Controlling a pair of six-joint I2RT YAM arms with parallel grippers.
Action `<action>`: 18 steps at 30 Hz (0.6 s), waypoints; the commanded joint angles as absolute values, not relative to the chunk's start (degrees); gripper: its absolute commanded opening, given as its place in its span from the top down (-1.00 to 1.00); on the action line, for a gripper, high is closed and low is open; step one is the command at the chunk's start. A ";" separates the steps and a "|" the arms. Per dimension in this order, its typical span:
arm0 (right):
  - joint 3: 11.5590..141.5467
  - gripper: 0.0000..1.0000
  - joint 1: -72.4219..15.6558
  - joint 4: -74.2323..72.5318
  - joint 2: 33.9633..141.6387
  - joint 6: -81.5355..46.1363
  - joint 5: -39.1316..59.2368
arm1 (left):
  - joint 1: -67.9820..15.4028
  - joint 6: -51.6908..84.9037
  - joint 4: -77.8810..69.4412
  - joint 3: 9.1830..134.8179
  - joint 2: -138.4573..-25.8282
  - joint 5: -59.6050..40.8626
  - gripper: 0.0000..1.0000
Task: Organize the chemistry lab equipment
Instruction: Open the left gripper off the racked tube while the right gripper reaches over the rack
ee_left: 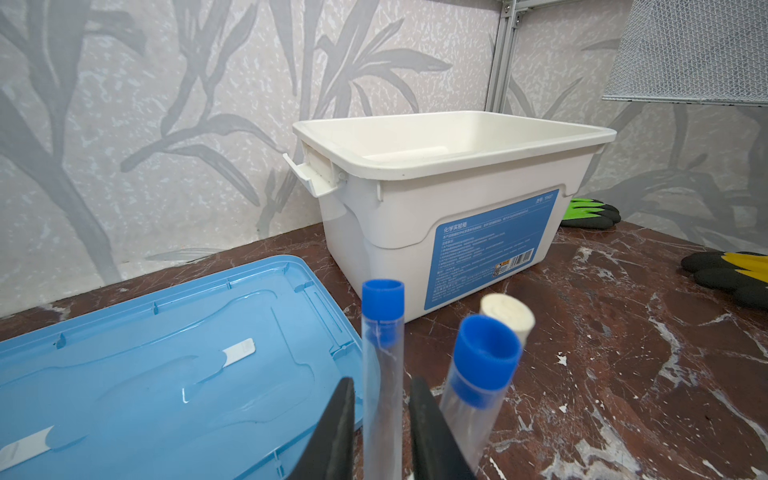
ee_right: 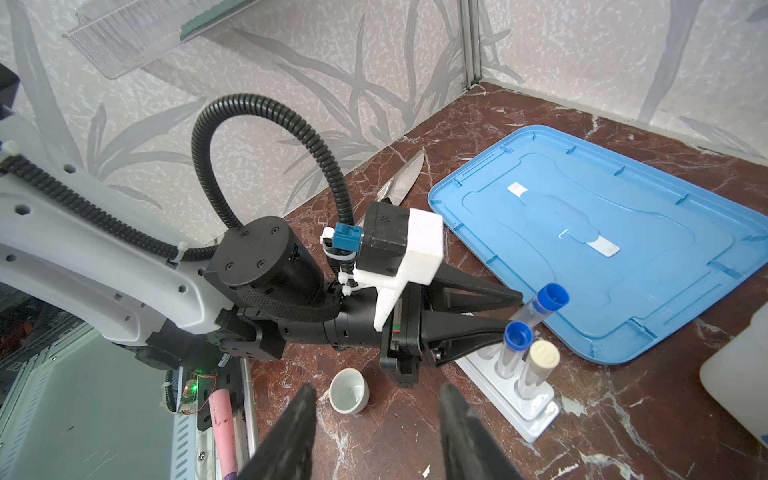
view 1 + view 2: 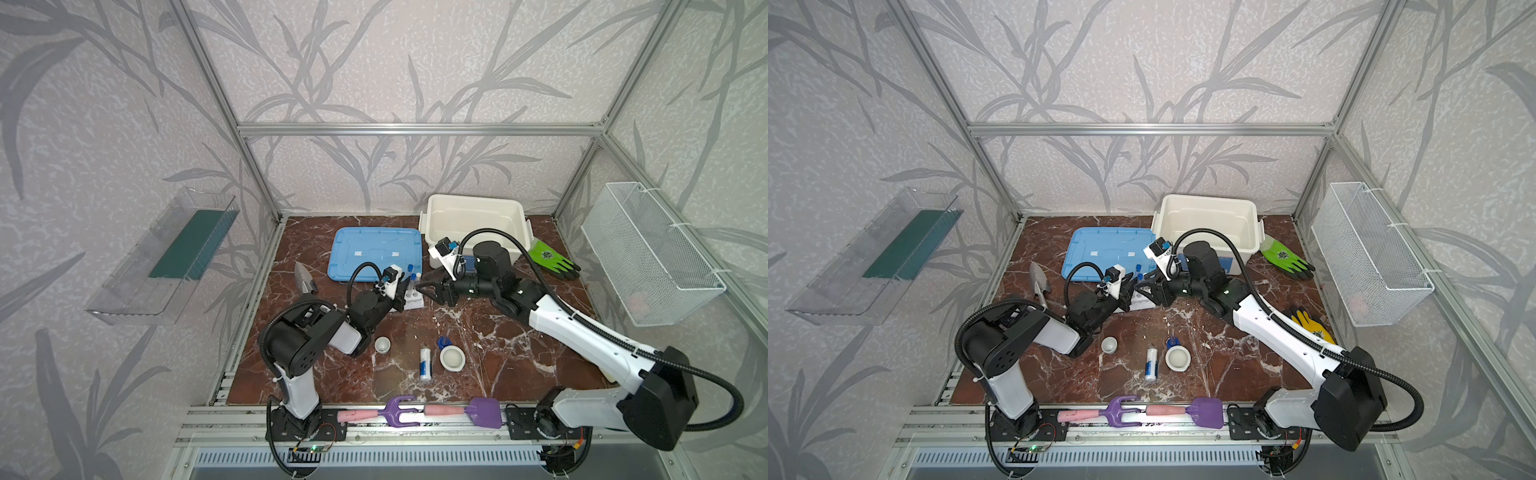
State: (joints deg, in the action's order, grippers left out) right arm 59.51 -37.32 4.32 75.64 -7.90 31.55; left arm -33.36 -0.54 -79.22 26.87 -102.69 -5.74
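Operator: Jaws on the left gripper [image 1: 381, 388]?

Observer: Slightly parted. A clear blue-capped test tube [image 1: 382, 332] stands between them with a sliver of gap on each side, so nothing is pinched. The right gripper [image 2: 378, 388] is about half open and empty, just beside the white six-hole rack [image 2: 528, 419].

Operator: And the tube?

Observer: Its foot looks seated in the rack, next to a second blue-capped tube [image 1: 482, 365] and a cream-stoppered one [image 1: 507, 311]. I'd judge them light, stiff, slick and breakable — take each gently on the bare wall below the cap. The small white cup [image 2: 349, 390] sits near the rack. The white bowl [image 3: 452, 357], white blue-labelled bottle [image 3: 425, 363] and small blue piece [image 3: 443, 343] lie well apart from it.
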 commanded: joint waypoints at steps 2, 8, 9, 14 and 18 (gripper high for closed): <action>61.50 0.03 -36.93 4.89 76.20 -7.50 31.93 | -33.13 -2.26 -80.95 25.68 -98.72 -3.73 0.49; 62.26 0.03 -36.91 4.97 76.88 -8.05 31.51 | -32.42 -2.99 -80.99 23.91 -93.75 -2.27 0.47; 62.68 0.03 -36.91 5.41 77.19 -8.17 31.03 | -32.21 -2.99 -80.95 23.62 -93.04 -1.92 0.47; 65.00 0.03 -36.92 9.06 78.37 -7.55 27.91 | -30.46 -1.54 -80.97 22.43 -90.15 -0.38 0.47; 66.94 0.04 -37.00 13.93 78.97 -5.49 22.31 | -28.99 0.32 -76.39 23.58 -87.90 -2.53 0.47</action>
State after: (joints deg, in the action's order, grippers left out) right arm 64.40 -37.12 9.15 78.50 -7.31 27.16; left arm -29.85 -1.15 -78.54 23.09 -90.24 -1.63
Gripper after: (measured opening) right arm 0.482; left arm 0.265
